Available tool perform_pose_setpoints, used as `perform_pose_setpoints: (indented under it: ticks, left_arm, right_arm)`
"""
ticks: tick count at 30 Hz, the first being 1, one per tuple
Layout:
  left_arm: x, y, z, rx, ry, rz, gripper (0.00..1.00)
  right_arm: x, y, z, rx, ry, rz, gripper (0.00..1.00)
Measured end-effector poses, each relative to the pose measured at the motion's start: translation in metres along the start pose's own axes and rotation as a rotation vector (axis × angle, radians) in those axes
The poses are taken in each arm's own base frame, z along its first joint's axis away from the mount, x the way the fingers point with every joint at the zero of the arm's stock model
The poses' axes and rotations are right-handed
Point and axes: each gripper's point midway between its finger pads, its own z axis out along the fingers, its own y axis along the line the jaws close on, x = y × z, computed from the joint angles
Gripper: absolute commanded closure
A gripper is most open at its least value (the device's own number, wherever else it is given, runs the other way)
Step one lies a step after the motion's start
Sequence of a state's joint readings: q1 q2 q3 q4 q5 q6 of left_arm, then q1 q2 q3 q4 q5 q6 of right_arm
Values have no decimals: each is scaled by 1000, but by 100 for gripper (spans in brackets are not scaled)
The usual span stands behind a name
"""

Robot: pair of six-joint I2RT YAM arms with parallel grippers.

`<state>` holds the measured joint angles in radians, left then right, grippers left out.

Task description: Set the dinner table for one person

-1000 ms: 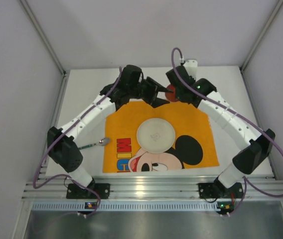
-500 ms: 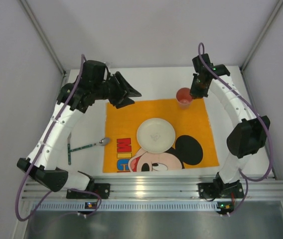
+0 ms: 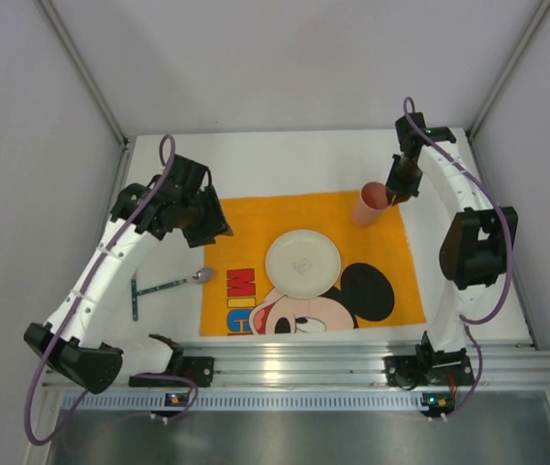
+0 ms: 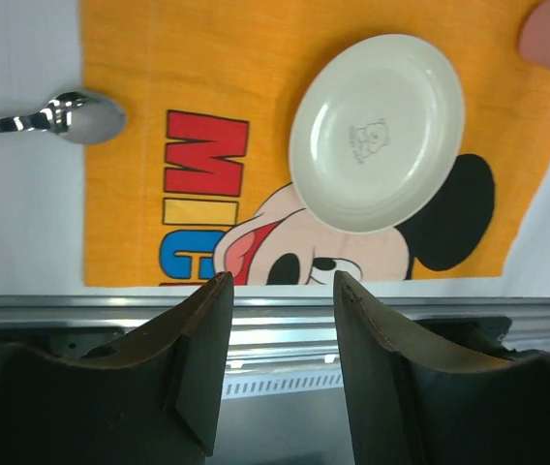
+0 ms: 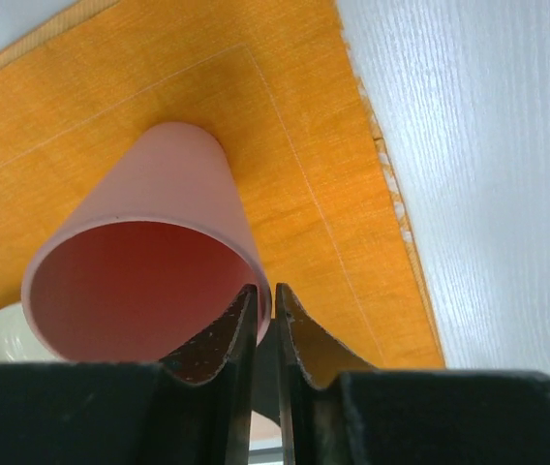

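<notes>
The dinner table (image 3: pixel 285 160) is the white tabletop. On it lies an orange Mickey Mouse cloth (image 3: pixel 256 218) with a white plate (image 3: pixel 303 263) at its middle. A spoon (image 3: pixel 173 284) lies left of the cloth. My right gripper (image 3: pixel 392 192) is shut on the rim of a pink cup (image 3: pixel 369 204), which is tilted over the cloth's far right corner. In the right wrist view the fingertips (image 5: pixel 244 315) pinch the cup's (image 5: pixel 159 213) wall. My left gripper (image 3: pixel 213 227) is open and empty over the cloth's far left edge; its view shows the plate (image 4: pixel 377 131) and spoon (image 4: pixel 62 116).
An aluminium rail (image 3: pixel 304 363) runs along the table's near edge. White walls close in the back and both sides. The spoon's green handle (image 3: pixel 135 295) lies on bare table left of the cloth.
My left arm drew back toward the near left, its gripper now over the cloth's left edge. My right gripper moved slightly right with the cup, which went from upright to tilted.
</notes>
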<state>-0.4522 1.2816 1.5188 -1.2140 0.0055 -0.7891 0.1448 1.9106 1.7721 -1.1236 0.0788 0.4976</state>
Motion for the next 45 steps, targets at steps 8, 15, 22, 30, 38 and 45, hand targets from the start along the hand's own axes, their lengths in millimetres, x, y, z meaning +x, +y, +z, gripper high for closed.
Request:
perform_pose_setpoints:
  ticks: [8,15,22,30,38,45]
  left_arm:
    - [3,46,17,-163,-15,15,52]
    - [-23,96,28,-286,-37,-86,52]
    - [-3,159,58,-448,63,-291,52]
    - [25,204,93,-527,100,-602,51]
    - [-26,214,141,-501,154,-317,62]
    - [-12,209,180,-355,310,-162,100]
  right_arm:
    - [4,6,0,-51,32,-15,39]
    - [-19,33,-42,-159,-54,-34,31]
    - [-23,37,-109,-249,-165,-46,29]
    - [5,24,-149,-307,-196,-76,29]
    - [44,11,-121,-279,-72,-88,30]
    - [51,9,-114,-276,-46,-91,30]
